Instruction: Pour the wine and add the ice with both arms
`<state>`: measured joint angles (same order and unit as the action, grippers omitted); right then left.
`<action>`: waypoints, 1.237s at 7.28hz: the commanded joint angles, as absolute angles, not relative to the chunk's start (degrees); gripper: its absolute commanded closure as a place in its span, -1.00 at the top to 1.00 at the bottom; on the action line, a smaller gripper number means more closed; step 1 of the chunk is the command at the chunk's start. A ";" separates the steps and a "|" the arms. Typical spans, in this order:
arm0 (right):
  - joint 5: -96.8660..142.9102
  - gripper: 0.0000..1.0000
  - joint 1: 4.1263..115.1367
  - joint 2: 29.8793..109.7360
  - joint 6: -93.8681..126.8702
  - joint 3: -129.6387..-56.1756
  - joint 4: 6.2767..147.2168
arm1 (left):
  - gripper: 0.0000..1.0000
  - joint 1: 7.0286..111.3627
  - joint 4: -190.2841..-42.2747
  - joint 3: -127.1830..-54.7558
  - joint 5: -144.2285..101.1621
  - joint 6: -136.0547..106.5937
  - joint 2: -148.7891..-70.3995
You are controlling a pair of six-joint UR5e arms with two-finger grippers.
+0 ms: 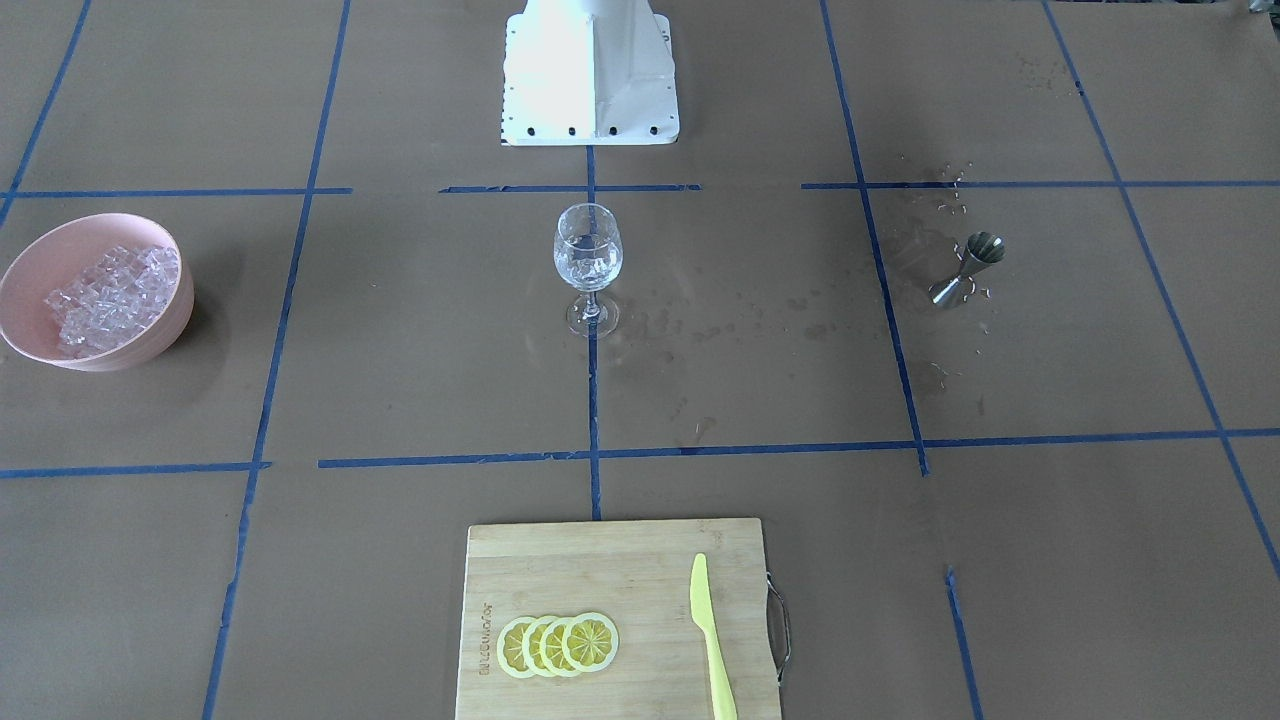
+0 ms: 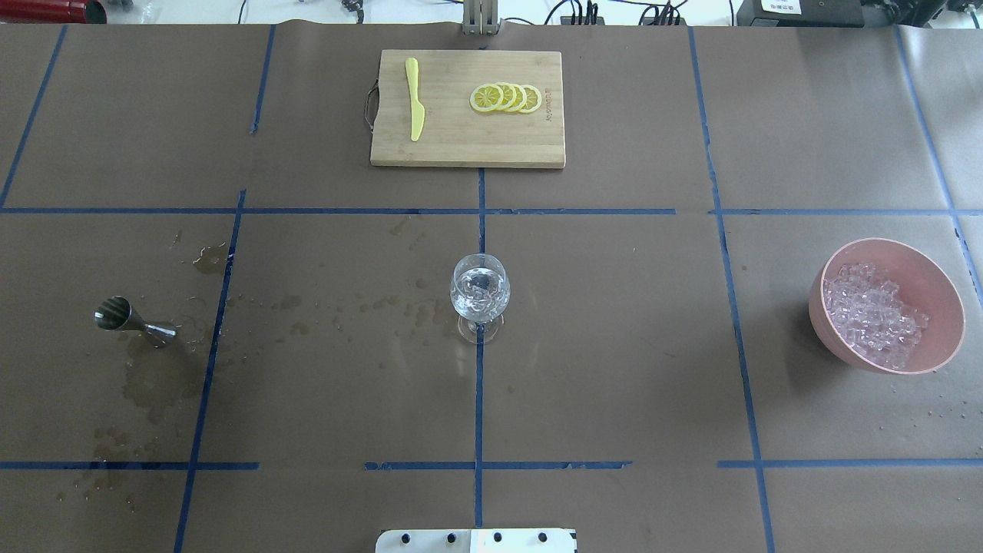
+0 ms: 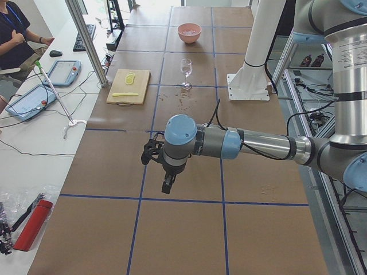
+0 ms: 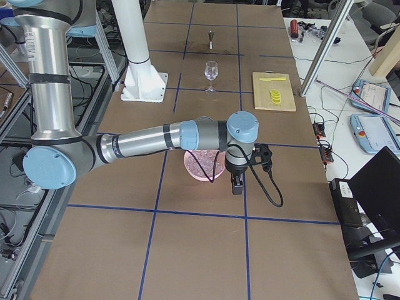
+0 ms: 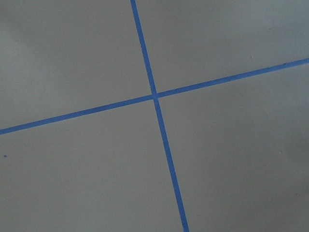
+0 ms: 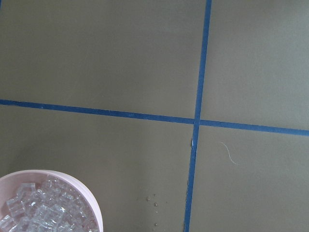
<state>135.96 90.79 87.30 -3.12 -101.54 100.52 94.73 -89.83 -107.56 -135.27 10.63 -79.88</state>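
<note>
A wine glass (image 1: 587, 258) (image 2: 479, 295) stands at the table's centre with a few clear ice cubes in it. Any wine in it is too pale to make out. More ice (image 1: 110, 290) (image 2: 872, 315) fills a pink bowl (image 1: 160, 330) (image 2: 933, 280) on my right side. A steel jigger (image 1: 968, 268) (image 2: 134, 322) stands on my left among wet spots. Both arms are off the overhead view. The left gripper (image 3: 167, 189) hangs over bare paper beyond the jigger. The right gripper (image 4: 237, 189) hangs just past the bowl (image 6: 91, 200). I cannot tell whether either is open or shut.
At the far edge lies a bamboo cutting board (image 1: 600, 570) (image 2: 461, 142) with lemon slices (image 1: 557, 645) and a yellow knife (image 1: 712, 640). The white pedestal (image 1: 590, 70) stands on the near side of the glass. Splashes (image 2: 153, 384) stain the paper at left. A person (image 3: 14, 34) sits beside the table.
</note>
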 commanded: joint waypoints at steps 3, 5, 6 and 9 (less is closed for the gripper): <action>133.09 1.00 89.57 88.06 -2.72 -101.51 101.16 | 1.00 91.50 -83.76 -107.05 -135.44 10.55 -79.89; 132.89 1.00 89.21 90.07 -2.72 -101.43 101.25 | 1.00 91.06 -84.28 -105.30 -135.96 10.55 -80.07; 132.89 1.00 89.21 90.35 -2.72 -101.43 101.34 | 1.00 91.05 -84.72 -105.12 -135.97 10.63 -80.16; 135.25 1.00 89.21 91.14 -2.81 -100.90 100.81 | 1.00 91.05 -85.69 -104.42 -136.05 10.63 -81.91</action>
